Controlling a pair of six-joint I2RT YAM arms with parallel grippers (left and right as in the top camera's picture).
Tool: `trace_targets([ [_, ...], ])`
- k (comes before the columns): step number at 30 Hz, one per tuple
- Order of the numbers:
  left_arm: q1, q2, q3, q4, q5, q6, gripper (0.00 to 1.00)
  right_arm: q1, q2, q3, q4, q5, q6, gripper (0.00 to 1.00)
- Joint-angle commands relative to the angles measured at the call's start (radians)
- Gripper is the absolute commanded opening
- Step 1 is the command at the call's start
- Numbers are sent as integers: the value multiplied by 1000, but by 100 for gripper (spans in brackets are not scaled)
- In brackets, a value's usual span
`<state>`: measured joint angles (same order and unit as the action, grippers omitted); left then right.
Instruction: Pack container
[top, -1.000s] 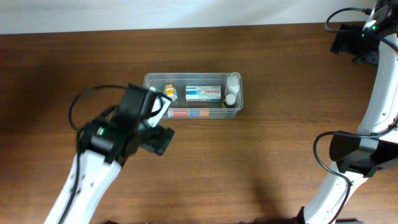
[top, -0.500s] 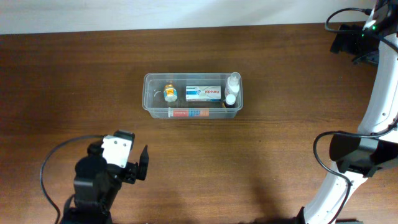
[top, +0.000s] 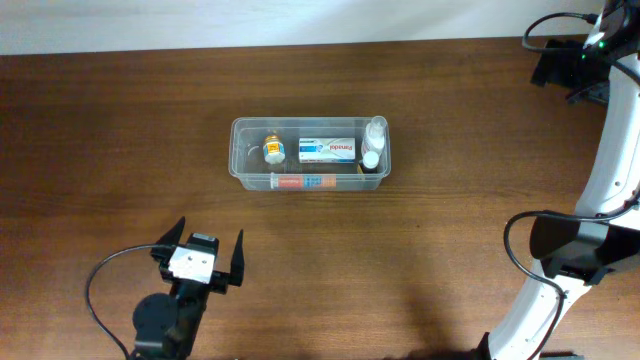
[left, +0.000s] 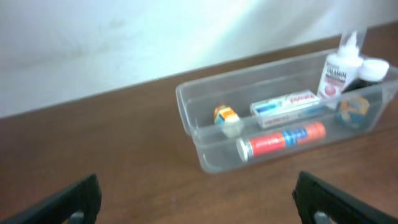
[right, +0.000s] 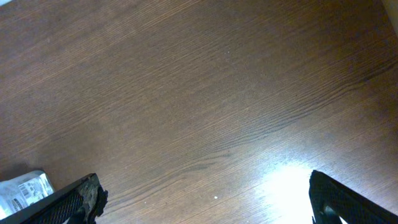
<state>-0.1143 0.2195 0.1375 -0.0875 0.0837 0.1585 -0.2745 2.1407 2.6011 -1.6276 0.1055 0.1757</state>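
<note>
Since the earlier frames the left end effector (top: 210, 235) has been drawn back from the container (top: 240, 165) toward the near edge of the desk (top: 450, 250); nothing else has been shifted. Its fingers are spread wide and nothing is held. The container is set at mid-desk, ahead of that end effector and slightly to its right. Its long axis is laid left to right, parallel with the desk's far edge, so it lies broadside to the left end effector. The right end effector (top: 558, 66), likewise spread and empty, is parked well beyond the container's right end, so the left arm is judged the nearer.
</note>
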Motion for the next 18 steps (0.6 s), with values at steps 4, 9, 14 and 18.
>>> trace_targets([
  [4, 37, -113, -92, 98, 37, -12, 99, -1, -8, 7, 0, 8, -3, 98],
  [9, 53, -159, -105, 98, 37, -12, 99, -1, -8, 7, 0, 8, -3, 98],
  [14, 84, -189, -108, 95, 36, -11, 99, -1, -8, 7, 0, 8, -3, 98],
  [18, 104, -215, -129, 74, 36, -11, 99, -1, -8, 7, 0, 8, -3, 98],
])
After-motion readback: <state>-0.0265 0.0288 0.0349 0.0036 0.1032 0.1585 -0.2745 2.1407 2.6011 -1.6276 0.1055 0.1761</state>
